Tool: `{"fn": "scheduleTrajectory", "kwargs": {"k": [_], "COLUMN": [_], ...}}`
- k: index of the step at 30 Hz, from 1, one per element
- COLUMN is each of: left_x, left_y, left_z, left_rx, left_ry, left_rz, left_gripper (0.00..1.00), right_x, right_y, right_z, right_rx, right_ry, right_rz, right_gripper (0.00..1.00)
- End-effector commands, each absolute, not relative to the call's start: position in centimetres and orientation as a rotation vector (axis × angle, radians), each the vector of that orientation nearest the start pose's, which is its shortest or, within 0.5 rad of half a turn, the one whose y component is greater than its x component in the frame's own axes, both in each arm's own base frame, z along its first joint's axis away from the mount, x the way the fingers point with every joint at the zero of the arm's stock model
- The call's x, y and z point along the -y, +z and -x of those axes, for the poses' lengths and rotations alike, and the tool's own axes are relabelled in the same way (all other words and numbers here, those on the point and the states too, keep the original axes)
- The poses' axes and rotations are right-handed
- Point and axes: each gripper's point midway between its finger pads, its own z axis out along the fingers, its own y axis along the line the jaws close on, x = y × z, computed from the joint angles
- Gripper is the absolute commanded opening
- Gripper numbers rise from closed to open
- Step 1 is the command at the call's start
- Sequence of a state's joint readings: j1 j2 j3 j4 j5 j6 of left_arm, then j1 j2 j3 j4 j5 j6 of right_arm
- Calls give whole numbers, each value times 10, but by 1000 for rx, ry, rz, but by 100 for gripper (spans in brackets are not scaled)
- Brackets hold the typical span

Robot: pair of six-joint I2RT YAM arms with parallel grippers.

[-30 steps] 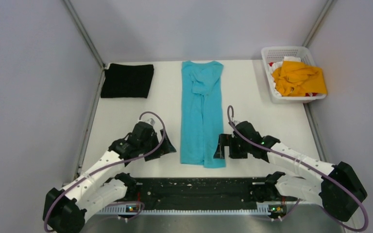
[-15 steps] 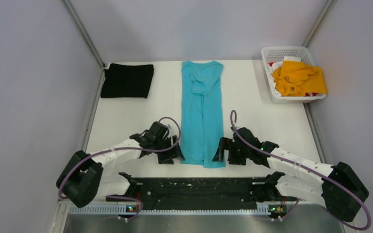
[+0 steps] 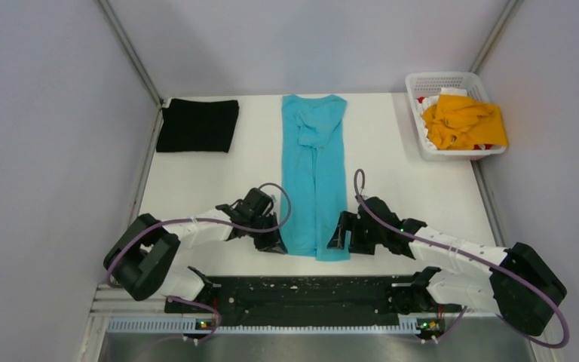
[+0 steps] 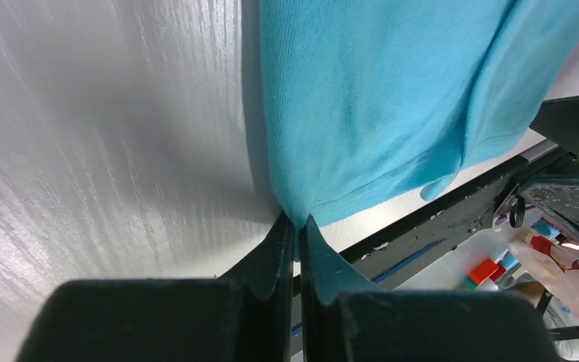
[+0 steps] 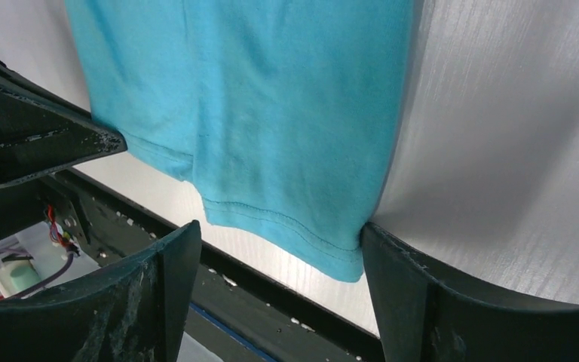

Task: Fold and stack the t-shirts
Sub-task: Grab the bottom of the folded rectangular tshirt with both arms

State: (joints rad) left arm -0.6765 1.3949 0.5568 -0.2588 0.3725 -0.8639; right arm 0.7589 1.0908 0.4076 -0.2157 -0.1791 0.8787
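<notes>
Working on the blue shirt (image 3: pixel 314 181), laid flat as a long thin strip down the middle of the table (image 3: pixel 196 188). Looks like the grab before folding that strip in half.

Pinching the near left corner with the left gripper (image 4: pixel 295 222), squeezed shut on the cloth. Holding the right gripper (image 5: pixel 275 249) wide open around the near right corner, with nothing grabbed yet.

Next, probably: shut the right one on its corner, then lift both corners together and carry them to the far end.

Soft, thin, floppy cloth with a stitched edge, likely to sag, so best lifted evenly. Smooth white tabletop with fine streaks.

At the far left, a black shirt (image 3: pixel 197 124) folded into a neat square. At the far right, an orange shirt (image 3: pixel 464 121) bunched up in a white plastic basket (image 3: pixel 452 78) full of holes.
</notes>
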Motion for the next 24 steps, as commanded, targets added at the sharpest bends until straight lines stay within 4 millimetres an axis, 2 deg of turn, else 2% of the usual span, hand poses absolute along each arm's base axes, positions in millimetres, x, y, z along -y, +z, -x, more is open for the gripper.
{"fn": "scheduleTrajectory", "kwargs": {"k": [1, 4, 9, 13, 18, 22, 24], "left_x": [229, 227, 227, 227, 229, 230, 227], "left_y": [10, 11, 15, 14, 16, 18, 19], "left_z": [-149, -146, -141, -140, -139, -131, -123], "left_rx": [-2928, -2930, -2925, -2924, -2926, -2940, -2960], "left_ry": [-797, -798, -821, -818, -829, -856, -858], "left_rz": [148, 153, 162, 171, 163, 171, 181], "left_gripper": [0, 0, 0, 0, 0, 0, 0], "right_x": [-199, -192, -188, -187, -188, -195, -198], "right_y": [8, 4, 1, -1, -2, 5, 8], "right_z": [-122, -111, -99, -99, -107, -107, -98], "right_rx": [-2805, -2850, -2892, -2885, -2856, -2831, -2850], "right_ry": [690, 660, 661, 652, 627, 699, 741], "right_rz": [-88, -90, -77, -71, -98, -62, -37], "right_gripper": [75, 68, 62, 55, 30, 2, 0]}}
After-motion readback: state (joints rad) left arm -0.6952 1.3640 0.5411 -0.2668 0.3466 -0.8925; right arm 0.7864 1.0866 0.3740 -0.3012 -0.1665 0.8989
